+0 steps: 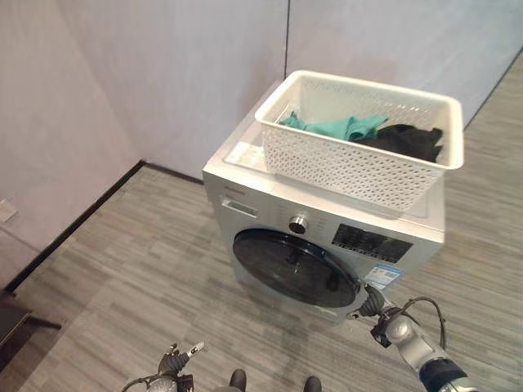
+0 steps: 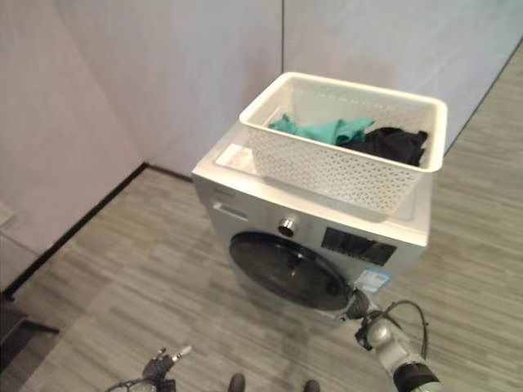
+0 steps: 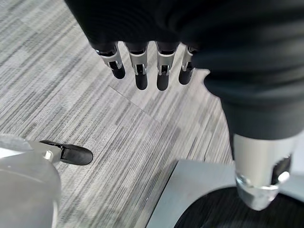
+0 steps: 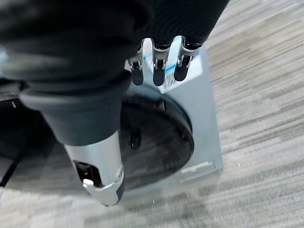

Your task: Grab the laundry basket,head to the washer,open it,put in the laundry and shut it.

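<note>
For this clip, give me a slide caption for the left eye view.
White laundry basket of clothes sits atop the closed washer; right hand reaches beside its door.

Washer (image 1: pixel 270 214) stands on grey striped floor (image 1: pixel 139 269), centre frame, door shut. White basket (image 1: pixel 359 155) rests on washer top, upper right; clothes inside.

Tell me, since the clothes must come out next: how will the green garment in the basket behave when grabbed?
The green garment lies crumpled, so it will likely be floppy and drape. It looks thin, probably light. It touches the black clothing, which might drag along inside the basket.
</note>
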